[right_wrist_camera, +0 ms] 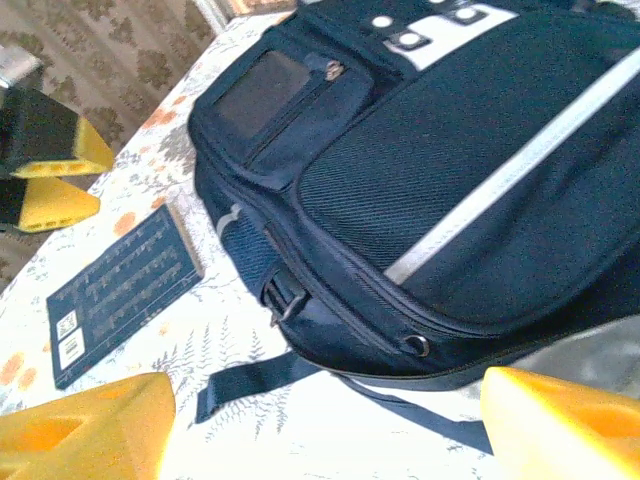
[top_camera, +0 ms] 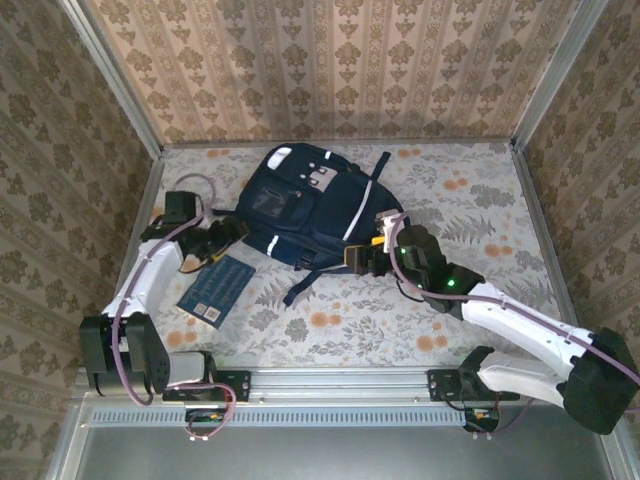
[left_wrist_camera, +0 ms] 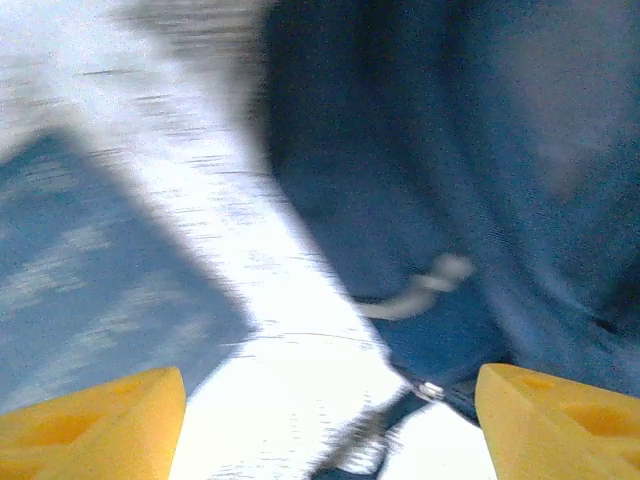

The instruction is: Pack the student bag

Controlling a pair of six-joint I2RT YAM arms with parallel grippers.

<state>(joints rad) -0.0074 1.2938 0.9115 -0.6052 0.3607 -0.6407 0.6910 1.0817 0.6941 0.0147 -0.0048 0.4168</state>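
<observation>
Navy student bag [top_camera: 305, 205], thin white stripe, mid-frame, blue booklet [top_camera: 218, 290] lower left, left gripper [left_wrist_camera: 330, 420] and right gripper [right_wrist_camera: 325, 425] spread wide, empty

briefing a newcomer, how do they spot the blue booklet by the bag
Find the large navy fabric backpack on the floral tabletop. Beside its near-left corner lies a thin dark blue rectangular booklet with pale printed rows. It alone lies flat.

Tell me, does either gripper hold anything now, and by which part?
Nothing is held. The left gripper and the right gripper are both open, nothing between their fingers, near the bag.
</observation>
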